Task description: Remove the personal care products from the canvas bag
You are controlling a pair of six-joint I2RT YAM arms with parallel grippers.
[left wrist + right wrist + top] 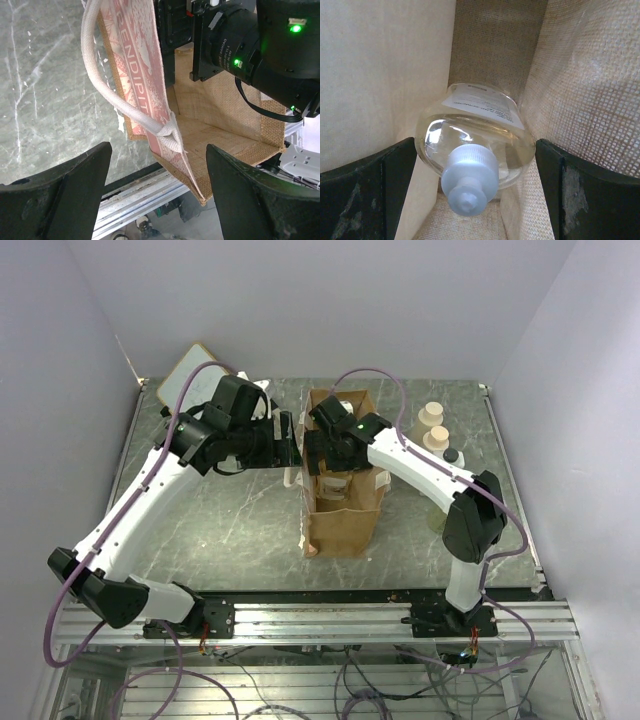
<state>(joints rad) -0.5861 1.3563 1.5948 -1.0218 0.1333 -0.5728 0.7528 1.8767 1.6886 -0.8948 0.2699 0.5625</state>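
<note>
The tan canvas bag (342,515) stands mid-table, mouth up. My right gripper (336,462) reaches down into it. In the right wrist view it (475,200) is open, with a translucent yellowish bottle (477,130) with a pale cap lying between the fingers at the bag's bottom, touched by neither. My left gripper (293,445) is at the bag's left rim. In the left wrist view it (159,150) is open, with the bag's printed wall (145,75) and cream strap (107,95) between the fingers. Two beige-capped bottles (432,416) (437,438) and a black-capped one (452,454) stand on the table at back right.
A wood-framed whiteboard (183,375) leans at the back left corner. Another small bottle (436,521) shows partly behind my right arm's elbow. The right arm's black wrist (260,50) fills the upper right of the left wrist view. The table's metal rail (320,620) runs along the front.
</note>
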